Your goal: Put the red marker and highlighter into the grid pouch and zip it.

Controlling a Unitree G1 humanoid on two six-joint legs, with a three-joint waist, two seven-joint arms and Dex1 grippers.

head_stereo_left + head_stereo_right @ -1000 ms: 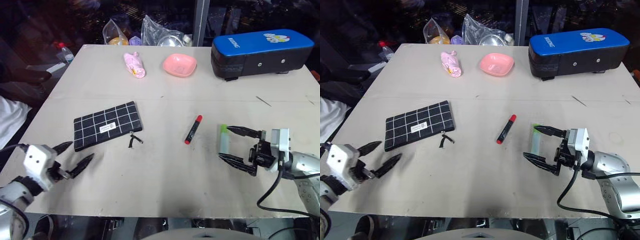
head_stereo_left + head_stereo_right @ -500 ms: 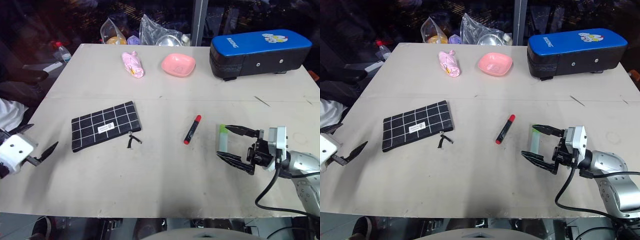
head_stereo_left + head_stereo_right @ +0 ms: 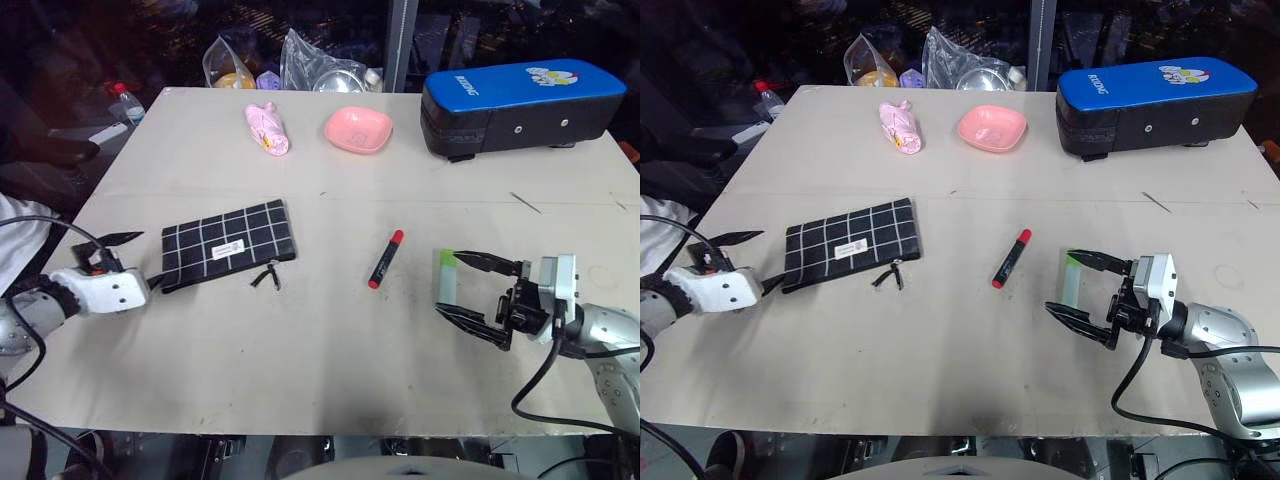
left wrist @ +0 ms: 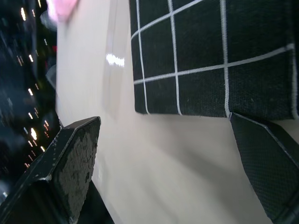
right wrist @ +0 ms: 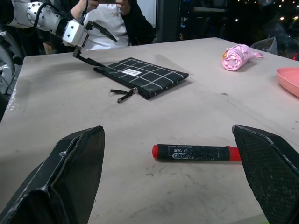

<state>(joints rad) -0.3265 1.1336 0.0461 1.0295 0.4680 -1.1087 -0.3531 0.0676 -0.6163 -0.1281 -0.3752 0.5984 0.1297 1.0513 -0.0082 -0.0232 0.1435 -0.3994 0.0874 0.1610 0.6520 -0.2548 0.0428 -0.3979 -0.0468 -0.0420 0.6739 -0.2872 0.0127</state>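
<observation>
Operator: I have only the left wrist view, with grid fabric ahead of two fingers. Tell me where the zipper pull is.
Observer: The zipper pull lies on the table by the grid pouch's near edge, toward its right end, away from the left gripper.
Operator: Now locate the highlighter.
Observer: The highlighter lies on the table between the open fingers of the right gripper, right of the red marker.

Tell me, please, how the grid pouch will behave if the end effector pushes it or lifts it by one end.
The grid pouch is flat fabric, so it would probably sag when lifted by one end. It looks thin and empty, likely light, and could slide on the smooth table when pushed. Its zipper pull lies loose and may dangle.
</observation>
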